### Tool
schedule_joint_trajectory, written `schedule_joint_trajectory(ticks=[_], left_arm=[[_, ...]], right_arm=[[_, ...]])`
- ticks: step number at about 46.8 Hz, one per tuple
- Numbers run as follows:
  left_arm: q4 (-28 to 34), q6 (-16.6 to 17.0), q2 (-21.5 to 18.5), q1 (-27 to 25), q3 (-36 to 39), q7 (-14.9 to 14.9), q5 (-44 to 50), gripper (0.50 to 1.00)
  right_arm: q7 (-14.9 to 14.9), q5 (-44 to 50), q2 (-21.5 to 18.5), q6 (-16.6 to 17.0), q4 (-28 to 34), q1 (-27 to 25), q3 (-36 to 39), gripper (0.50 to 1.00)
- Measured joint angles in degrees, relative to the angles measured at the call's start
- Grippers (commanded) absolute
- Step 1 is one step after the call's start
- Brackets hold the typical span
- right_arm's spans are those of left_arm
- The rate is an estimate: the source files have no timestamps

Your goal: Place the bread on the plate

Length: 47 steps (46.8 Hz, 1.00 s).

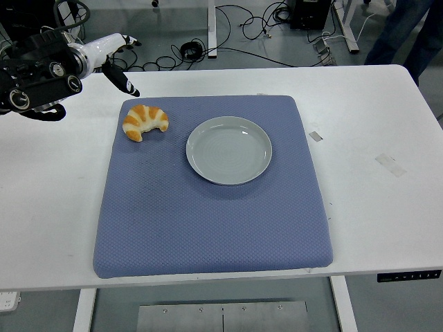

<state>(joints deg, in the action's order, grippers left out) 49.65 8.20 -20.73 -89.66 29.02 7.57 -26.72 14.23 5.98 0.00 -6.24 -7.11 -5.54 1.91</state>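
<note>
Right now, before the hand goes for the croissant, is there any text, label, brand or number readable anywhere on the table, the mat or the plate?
None readable.
Croissant, grey plate, blue mat: no print.
Black control panel on the table's near edge: small light marks, too small to read.
Tape pieces on the white table: blank.
Left hand: no legible marking.

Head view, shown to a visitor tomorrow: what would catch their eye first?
Likely the blue mat covering the white table's middle, with the empty grey plate on it. Left of the plate lies the croissant, and the left hand hangs above the table's far-left corner, fingers open.
</note>
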Motion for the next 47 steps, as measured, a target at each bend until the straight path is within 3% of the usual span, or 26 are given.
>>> schedule_joint_trajectory(ticks=[10, 22, 29, 37, 47], left_arm=[[-0.1, -1.0, 0.1, -0.9, 7.1, -0.1, -0.1, 0.977], [-0.2, 0.6, 0.3, 0.5, 5.6, -3.1, 0.7, 0.974], [0.0, 0.4, 0.9, 2.4, 2.2, -2.9, 2.7, 0.974], [0.6, -2.6, 1.6, 2.9, 2.2, -2.4, 2.9, 0.974], [0.3, -2.8, 1.7, 3.7, 2.6, -2.1, 2.4, 0.968]], right_arm=[[0.0, 0.0, 0.0, 0.0, 0.0, 0.0, 0.0, 1.0], [0.0, 0.0, 0.0, 0.0, 0.0, 0.0, 0.0, 1.0], [0.0, 0.0, 0.0, 0.0, 0.0, 0.0, 0.0, 1.0], [0.0, 0.0, 0.0, 0.0, 0.0, 0.0, 0.0, 1.0], [0.0, 0.0, 0.0, 0.0, 0.0, 0.0, 0.0, 1.0]])
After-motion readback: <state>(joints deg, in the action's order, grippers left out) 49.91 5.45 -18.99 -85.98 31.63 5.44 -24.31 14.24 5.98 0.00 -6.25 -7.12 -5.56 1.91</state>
